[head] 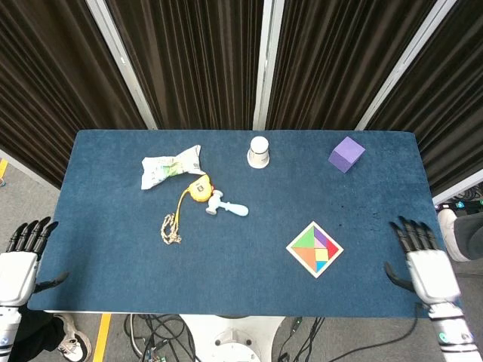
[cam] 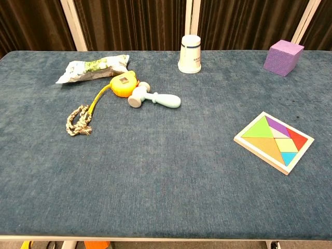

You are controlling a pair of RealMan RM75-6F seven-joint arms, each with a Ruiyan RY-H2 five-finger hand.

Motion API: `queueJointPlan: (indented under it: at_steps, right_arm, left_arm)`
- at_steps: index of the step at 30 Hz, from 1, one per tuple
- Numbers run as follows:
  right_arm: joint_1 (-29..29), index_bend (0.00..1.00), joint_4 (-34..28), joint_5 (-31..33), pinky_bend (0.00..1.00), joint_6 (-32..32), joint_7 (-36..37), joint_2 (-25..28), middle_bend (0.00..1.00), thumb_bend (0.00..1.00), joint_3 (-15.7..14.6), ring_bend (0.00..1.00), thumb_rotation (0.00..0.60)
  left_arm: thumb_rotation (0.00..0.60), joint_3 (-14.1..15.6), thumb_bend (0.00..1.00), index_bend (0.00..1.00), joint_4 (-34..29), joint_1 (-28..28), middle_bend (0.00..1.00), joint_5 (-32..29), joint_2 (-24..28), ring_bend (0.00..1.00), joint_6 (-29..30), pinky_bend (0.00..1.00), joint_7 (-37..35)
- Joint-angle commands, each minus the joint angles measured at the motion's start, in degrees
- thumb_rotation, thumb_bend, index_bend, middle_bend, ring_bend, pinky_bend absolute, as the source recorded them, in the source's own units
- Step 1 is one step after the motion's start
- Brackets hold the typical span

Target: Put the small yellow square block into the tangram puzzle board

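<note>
The right hand (head: 424, 265) lay empty at the table's near right edge, fingers spread; the left hand (head: 19, 260) likewise at the left. The small yellow square block (cam: 282, 145) sat inside the flat wooden tangram puzzle board (cam: 250, 142), which was turned corner-first toward the far side.

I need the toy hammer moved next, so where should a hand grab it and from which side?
Grip the toy hammer by its pale blue handle, coming from above: it lies flat, pointing right, free of the orange tape measure beside its head.
</note>
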Motion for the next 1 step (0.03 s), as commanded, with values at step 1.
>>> queueJointPlan:
  at_steps: [1]
  right_arm:
    - [-2.99, 0.00, 2.14, 0.61, 0.00, 2.37, 1.62, -0.55, 0.00, 0.18, -0.35, 0.00, 0.441]
  left_arm:
    - [0.600, -0.02, 0.00, 0.10, -0.22, 0.04, 0.04, -0.04, 0.12, 0.00, 0.03, 0.05, 0.18]
